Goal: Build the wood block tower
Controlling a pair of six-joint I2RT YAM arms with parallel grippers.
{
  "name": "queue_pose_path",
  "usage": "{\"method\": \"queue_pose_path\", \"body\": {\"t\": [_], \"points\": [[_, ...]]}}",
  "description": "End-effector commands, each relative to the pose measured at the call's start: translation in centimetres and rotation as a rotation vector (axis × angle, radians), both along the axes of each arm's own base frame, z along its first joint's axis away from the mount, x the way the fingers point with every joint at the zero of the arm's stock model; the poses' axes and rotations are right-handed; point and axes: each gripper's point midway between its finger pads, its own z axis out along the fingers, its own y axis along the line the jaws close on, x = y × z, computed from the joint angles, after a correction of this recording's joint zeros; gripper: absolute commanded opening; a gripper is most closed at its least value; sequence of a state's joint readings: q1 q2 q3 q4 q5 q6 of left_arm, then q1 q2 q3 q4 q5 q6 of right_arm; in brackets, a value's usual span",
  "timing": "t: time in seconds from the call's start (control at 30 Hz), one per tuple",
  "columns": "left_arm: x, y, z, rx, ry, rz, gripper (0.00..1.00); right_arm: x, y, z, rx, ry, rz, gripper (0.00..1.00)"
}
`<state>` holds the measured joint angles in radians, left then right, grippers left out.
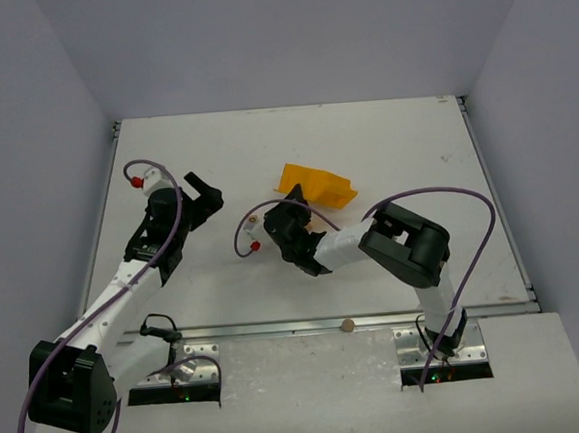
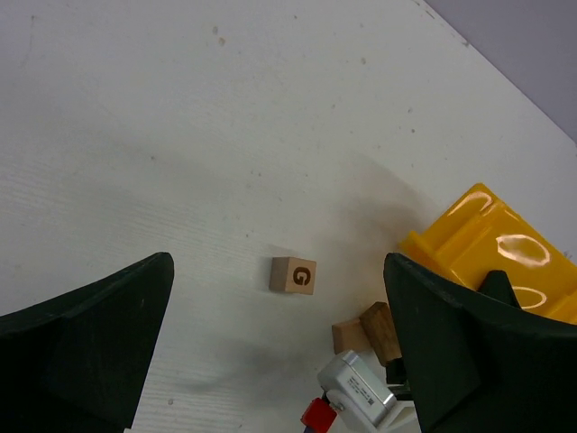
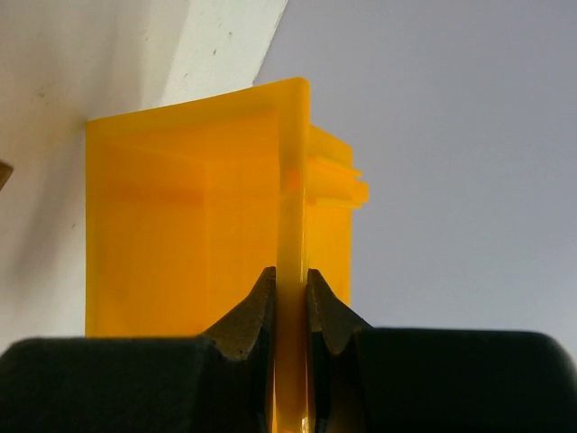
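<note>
Top view: shows the left end effector (image 1: 203, 192) spread wide above the counter (image 1: 414, 136), and the right end effector (image 1: 288, 217) clamped on one yellow bin (image 1: 319, 186) just ahead of it. Shows one round wooden disc (image 1: 347, 324) well behind both. Left wrist view: looks down between parted fingers (image 2: 90, 343) at one pale lettered block (image 2: 293, 275) marked G, lying alone directly below. Finds two plain wooden pieces (image 2: 365, 332), touching each other, toward the right finger, near the bin. Counts three wooden pieces, nothing stacked yet. Probably light, stiff and smooth; best pinched across two flat opposite sides, gently, being apt to skid. Right wrist view: shows both fingers (image 3: 248, 320) squeezing the bin's thin wall.
</note>
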<state>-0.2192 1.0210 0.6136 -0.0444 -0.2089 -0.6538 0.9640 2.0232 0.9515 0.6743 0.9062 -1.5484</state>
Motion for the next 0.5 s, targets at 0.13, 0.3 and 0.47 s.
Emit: {"method": "queue_pose_path", "body": {"t": [0.13, 0.3, 0.47], "points": [[0.8, -0.1, 1.7, -0.006, -0.062, -0.004, 1.0, 6.3, -6.3, 7.3, 0.544, -0.133, -0.263, 0.0], [1.0, 0.0, 2.0, -0.001, -0.067, -0.001, 1.0, 9.4, -12.5, 5.1, 1.014, 0.205, -0.538, 0.0], [1.2, 0.1, 2.4, 0.013, -0.076, 0.004, 1.0, 10.9, -19.9, 5.7, 1.303, 0.31, -0.72, 0.0]]}}
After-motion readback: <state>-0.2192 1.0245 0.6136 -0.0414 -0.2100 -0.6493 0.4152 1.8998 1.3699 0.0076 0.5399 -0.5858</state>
